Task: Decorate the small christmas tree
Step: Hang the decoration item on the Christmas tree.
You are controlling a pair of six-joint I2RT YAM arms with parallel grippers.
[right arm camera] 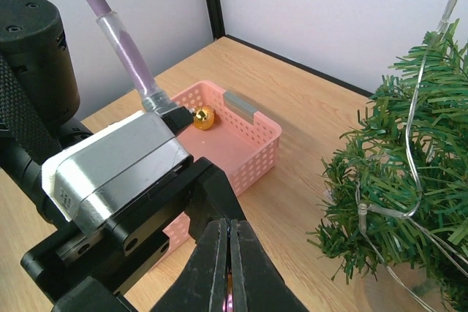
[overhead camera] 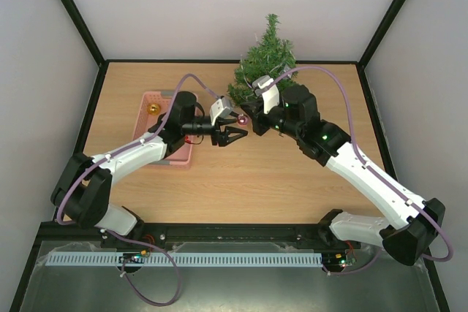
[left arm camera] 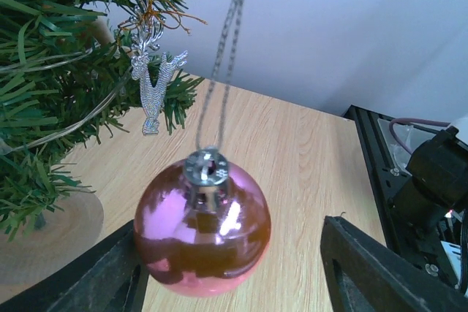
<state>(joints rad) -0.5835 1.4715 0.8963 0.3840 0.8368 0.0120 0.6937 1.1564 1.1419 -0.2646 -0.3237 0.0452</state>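
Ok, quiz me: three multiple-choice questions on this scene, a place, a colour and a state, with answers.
1. The gold bauble lies: A in a glass bowl; B in the pink basket; C on a shelf.
2. The hanging bauble on the chain is: A blue; B green; C pink.
3. The right jaws are: A shut; B wide open; C out of view.
B, it sits on the basket floor; C, plainly pink from the left wrist; A, they press together.

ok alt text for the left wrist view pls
A shiny pink bauble hangs by a silver string between the jaws of the open left claw, above a wooden table. Left of it, a tree carries a silver reindeer.
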